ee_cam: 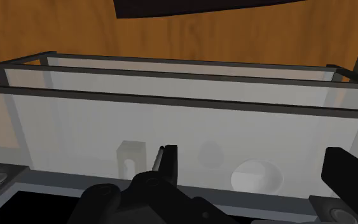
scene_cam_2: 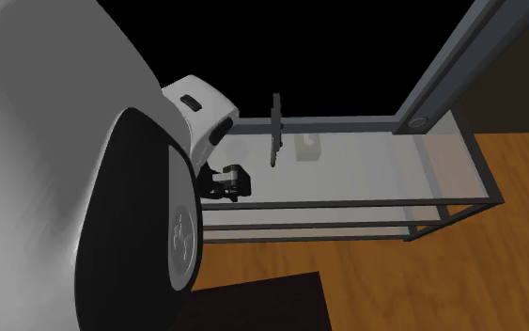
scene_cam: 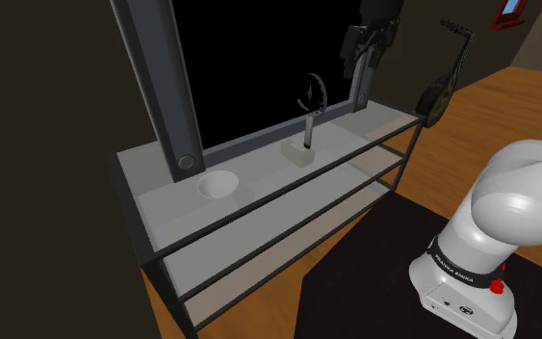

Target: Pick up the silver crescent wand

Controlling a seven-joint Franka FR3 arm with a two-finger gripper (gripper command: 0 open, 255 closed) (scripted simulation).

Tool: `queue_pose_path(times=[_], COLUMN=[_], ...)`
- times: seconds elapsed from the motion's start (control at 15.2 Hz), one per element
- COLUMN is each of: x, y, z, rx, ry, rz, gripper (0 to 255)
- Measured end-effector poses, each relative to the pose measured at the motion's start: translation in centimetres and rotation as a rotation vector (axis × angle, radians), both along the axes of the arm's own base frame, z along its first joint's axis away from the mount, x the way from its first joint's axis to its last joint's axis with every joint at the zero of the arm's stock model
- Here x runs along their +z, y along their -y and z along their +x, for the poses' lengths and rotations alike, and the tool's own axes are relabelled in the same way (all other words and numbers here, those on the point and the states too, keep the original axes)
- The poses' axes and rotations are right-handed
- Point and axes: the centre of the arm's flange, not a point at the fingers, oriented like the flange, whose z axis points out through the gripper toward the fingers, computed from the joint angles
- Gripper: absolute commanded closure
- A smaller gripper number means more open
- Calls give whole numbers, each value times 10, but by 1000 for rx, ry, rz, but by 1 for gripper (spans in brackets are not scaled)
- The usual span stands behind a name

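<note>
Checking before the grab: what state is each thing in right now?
Crescent wand: upright beside the white block, not held.
Bowl: upright, empty.
Gripper: open, holding nothing.

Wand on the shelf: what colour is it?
Dark grey; the wand shows best in the shoulder view.

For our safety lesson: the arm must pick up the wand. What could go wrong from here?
1. The wand stands thin and upright beside a small block; a sideways bump could tip both.
2. The gripper hangs close to the frame post, so coming down it might strike it.
</note>
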Motion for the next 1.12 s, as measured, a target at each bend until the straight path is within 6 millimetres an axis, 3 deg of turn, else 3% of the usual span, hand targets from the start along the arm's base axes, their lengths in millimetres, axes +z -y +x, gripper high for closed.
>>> queue_pose_path(times=[0.13,0.26,1.12], x=[0,-1,-36], y=[4,20,124], z=[5,23,182], rx=[4,19,141], ry=[-4,-17,-128], rz=[4,16,112], gripper=[0,0,0])
